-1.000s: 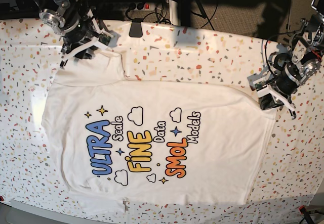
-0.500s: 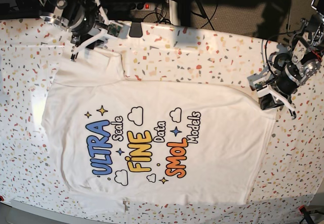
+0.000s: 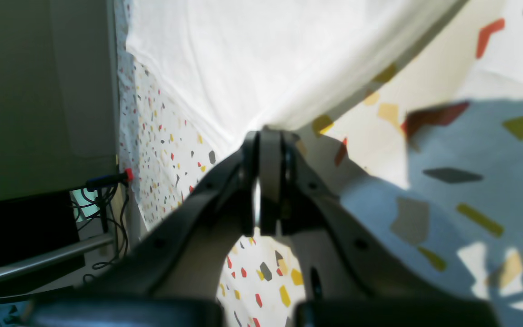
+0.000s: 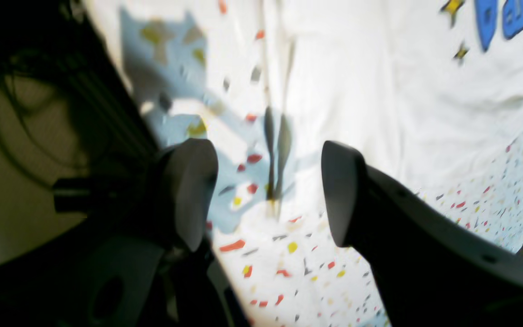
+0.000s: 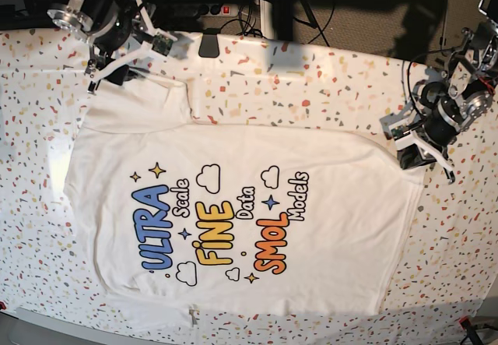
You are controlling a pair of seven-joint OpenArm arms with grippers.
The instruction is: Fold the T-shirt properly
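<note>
The white T-shirt (image 5: 233, 205) lies spread flat on the speckled table cover (image 5: 327, 88), print side up. One sleeve (image 5: 148, 103) points to the far left. My left gripper (image 5: 424, 156) sits at the shirt's far right hem corner. In the left wrist view its jaws (image 3: 265, 134) are shut, with the white cloth (image 3: 266, 54) drawn to a point at the fingertips. My right gripper (image 5: 123, 61) hovers open just beyond the sleeve at the far left. In the right wrist view (image 4: 266, 195) its jaws stand wide apart and empty, above the table cover beside the shirt (image 4: 379, 91).
A black clamp-like object (image 5: 208, 45) sits on the far table edge, with a power strip and cables (image 5: 214, 8) behind it. The table's front edge runs just below the shirt's lower sleeve (image 5: 191, 314).
My right gripper has moved up and away from the sleeve toward the far left table edge. The left arm and the shirt have not moved.
</note>
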